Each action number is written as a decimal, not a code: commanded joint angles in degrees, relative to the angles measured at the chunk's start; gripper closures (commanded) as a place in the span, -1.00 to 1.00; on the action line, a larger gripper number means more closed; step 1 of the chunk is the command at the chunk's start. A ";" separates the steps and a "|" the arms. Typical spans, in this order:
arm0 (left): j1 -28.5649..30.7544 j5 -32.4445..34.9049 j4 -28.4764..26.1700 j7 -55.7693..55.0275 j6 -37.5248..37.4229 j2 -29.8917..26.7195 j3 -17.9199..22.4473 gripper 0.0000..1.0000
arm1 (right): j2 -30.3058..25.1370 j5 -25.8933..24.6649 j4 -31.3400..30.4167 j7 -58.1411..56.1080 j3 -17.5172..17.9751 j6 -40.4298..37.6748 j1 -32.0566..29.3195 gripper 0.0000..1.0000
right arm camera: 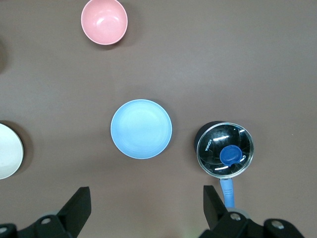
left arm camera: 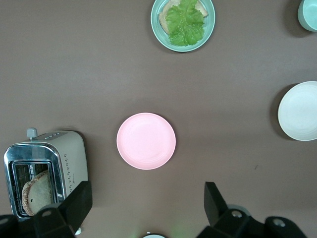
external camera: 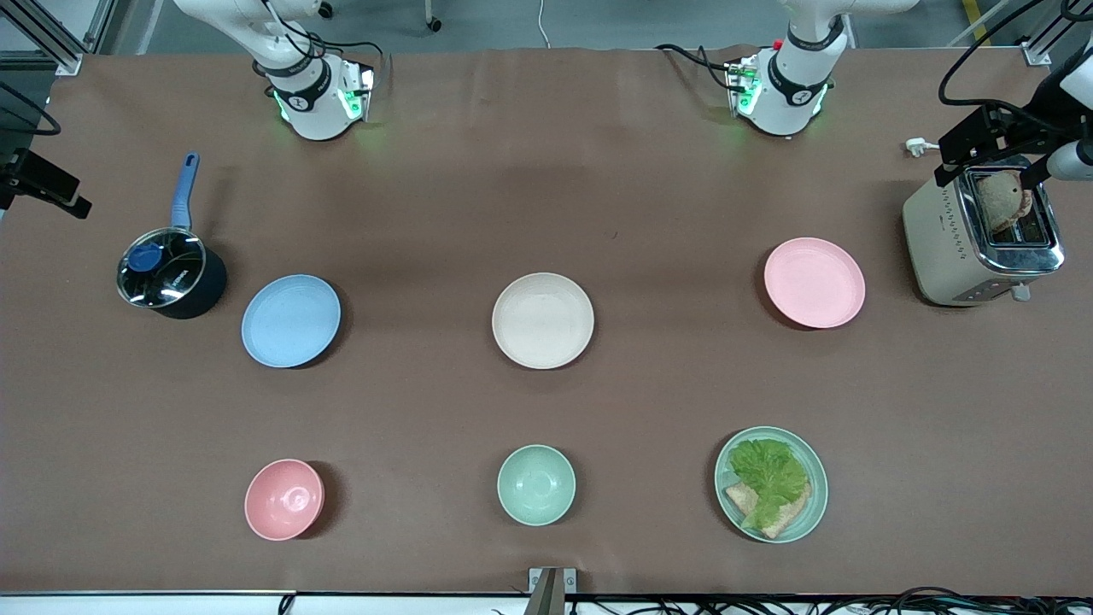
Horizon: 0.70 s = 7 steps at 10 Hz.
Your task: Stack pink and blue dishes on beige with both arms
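We take the beige plate (external camera: pixel 542 320) as our landmark; it lies flat on the brown table (external camera: pixel 546 188), midway between the two arms' ends, with nothing on it.

The blue plate (external camera: pixel 290 320) lies well apart from the beige plate toward the right arm's end, level with it, and a lidded saucepan (external camera: pixel 171 272) stands just beside the blue plate, farther toward that end. The pink plate (external camera: pixel 813 282) lies well apart from the beige plate toward the left arm's end and slightly farther from the front camera. A toaster (external camera: pixel 982 235) holding bread stands past the pink plate at that end.

Nearer the front camera than the beige plate we see a mint bowl (external camera: pixel 535 484), with a pink bowl (external camera: pixel 283 499) toward the right arm's end and a green plate of lettuce and bread (external camera: pixel 771 483) toward the left arm's end.

Our left gripper (left arm camera: pixel 148 208) hangs high over the table near the pink plate, fingers (left arm camera: pixel 79 201) spread wide and holding nothing. Our right gripper (right arm camera: pixel 147 208) hangs likewise near the blue plate, fingers (right arm camera: pixel 79 206) wide apart and empty.
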 commanded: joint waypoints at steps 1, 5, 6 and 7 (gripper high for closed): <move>-0.18 0.87 -0.48 0.66 -0.17 1.05 0.13 -0.99 | -0.37 -0.27 -0.54 -0.72 0.12 0.33 -0.40 -1.00; -0.27 0.44 -0.48 -0.57 -0.17 1.75 3.00 -0.99 | 0.15 0.07 -0.98 -10.06 0.03 -1.25 -2.15 -1.00; -0.09 0.44 -0.83 0.56 -0.17 2.27 4.16 -0.99 | 1.55 1.30 -2.29 -13.52 -0.58 -0.30 -2.60 -1.00; -0.09 0.44 -1.79 1.27 -0.09 4.19 5.21 -0.98 | 3.04 4.01 -4.82 -13.99 -2.50 2.41 -2.51 -1.00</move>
